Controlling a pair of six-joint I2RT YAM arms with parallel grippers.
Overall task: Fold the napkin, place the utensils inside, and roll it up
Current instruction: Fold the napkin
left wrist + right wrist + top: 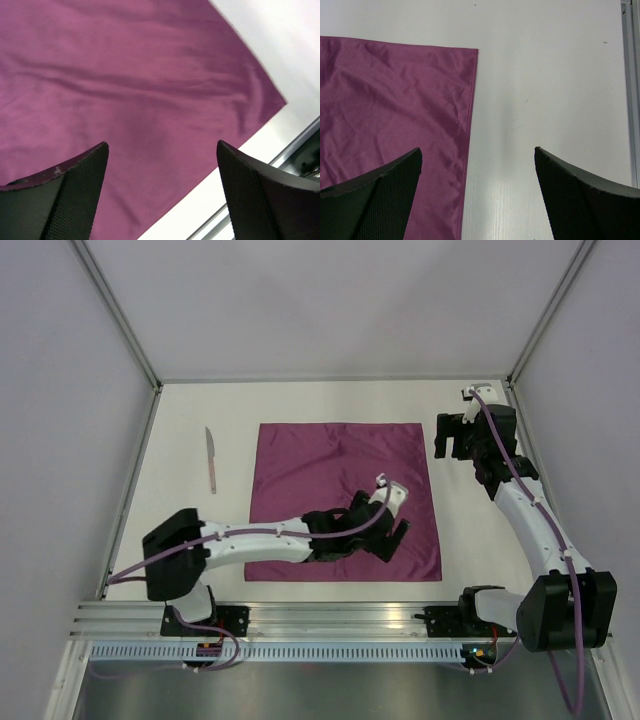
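the napkin [340, 502] is spread flat on the table [200, 405], all four edges free. the left gripper [393, 540] is held wide open over its near right part. the right gripper [452, 448], equally wide, is held over bare table beside the far right corner. a knife [211, 460] is laid well apart, left.

A robot test cell in a lab.
A white table [330, 405] is boxed in by plain pale walls [330, 300] behind it and on both sides, with metal frame posts [115, 310] rising from its far corners. Along the table's near edge runs a slotted aluminium rail [330, 618] with two robot arms [250, 537] bolted to it, and purple cables [572, 680] loop down just beyond that edge.
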